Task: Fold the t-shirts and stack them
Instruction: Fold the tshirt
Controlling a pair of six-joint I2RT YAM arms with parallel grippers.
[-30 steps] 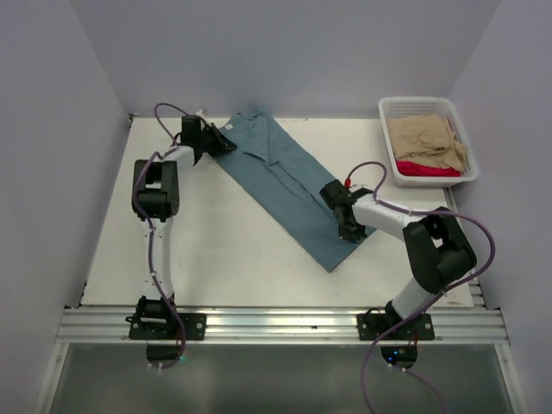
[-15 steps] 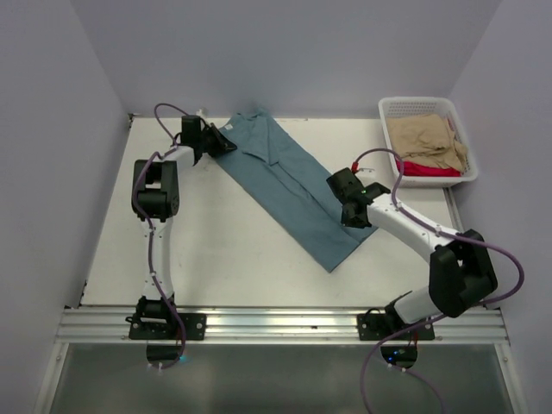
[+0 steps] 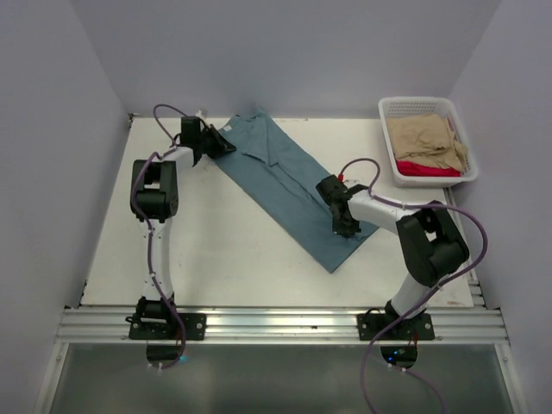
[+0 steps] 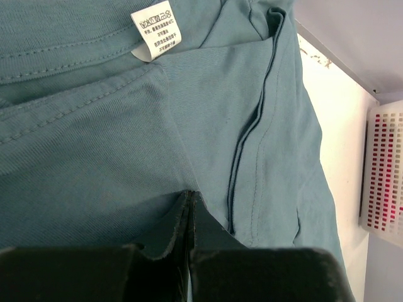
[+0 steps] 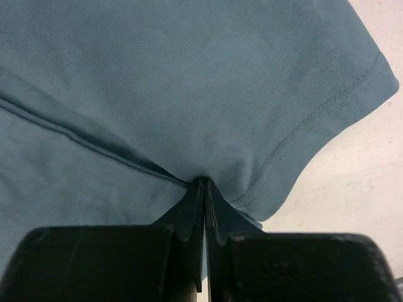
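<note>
Since half a second ago my right arm has pulled its elbow back in toward its base, and the right gripper (image 3: 342, 227) has slid a little down and left along the cloth; the left arm has not budged. The right arm now bends sharply, forearm lying low across the table (image 3: 216, 241), wrist pointing left onto the near end of the teal shirt (image 3: 285, 185); the left arm stands stretched away from me, its left gripper (image 3: 220, 145) at the shirt's far left corner. Both pairs of fingers are pressed tight together, each pinching a bit of the teal cloth.

The shirt lies flat as a long narrow strip, folded lengthwise, running on a slant from the far left toward the near right of the table's middle. A tan shirt (image 3: 427, 138) sits crumpled on top of a red shirt (image 3: 427, 169) in the white basket (image 3: 392, 108) at the far right corner, well apart from the teal one.

The left wrist view shows a white label (image 4: 153, 31) at the neck seam and a stitched sleeve edge; the right wrist view shows the cloth puckering at the fingertips beside the stitched hem, with bare table just past it.
</note>
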